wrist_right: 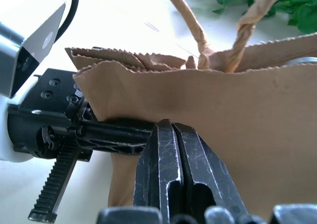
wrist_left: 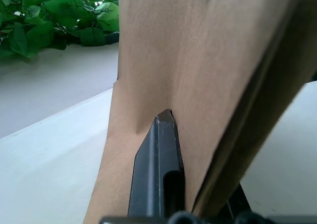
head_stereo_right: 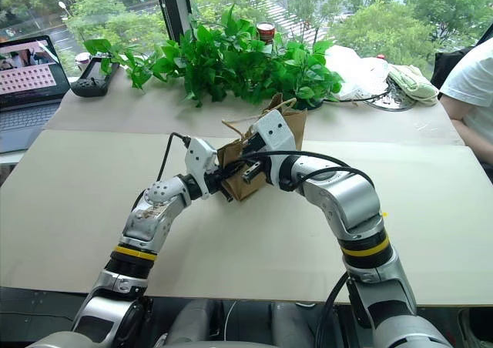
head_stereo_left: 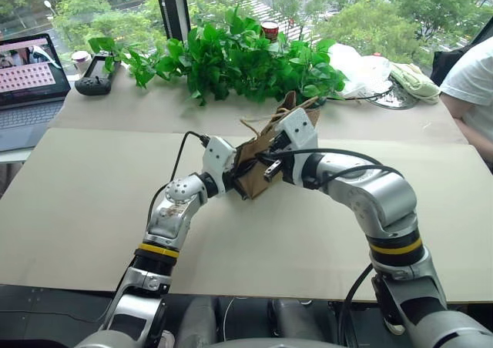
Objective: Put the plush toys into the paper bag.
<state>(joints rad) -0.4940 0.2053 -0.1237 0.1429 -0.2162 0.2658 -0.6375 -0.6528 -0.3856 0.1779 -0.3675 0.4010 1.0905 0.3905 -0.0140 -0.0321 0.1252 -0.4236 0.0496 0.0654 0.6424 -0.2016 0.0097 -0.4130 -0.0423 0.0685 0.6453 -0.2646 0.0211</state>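
Mid-table, near the plants (head_stereo_left: 231, 55), the left (wrist_right: 119, 132) gripper is clenched on the bag (head_stereo_left: 258, 159), the right shut in front of it, holding nothing. Step: bag prep. Next, spread its mouth; toys unseen.

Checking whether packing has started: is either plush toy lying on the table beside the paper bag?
No; the head views show only the paper bag on the beige table, pinched by the left gripper only.

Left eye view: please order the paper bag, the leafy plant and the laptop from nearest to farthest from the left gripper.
1. Paper bag: at the left gripper, pinched by it.
2. Leafy plant: behind the bag, by the window.
3. Laptop: far left corner.
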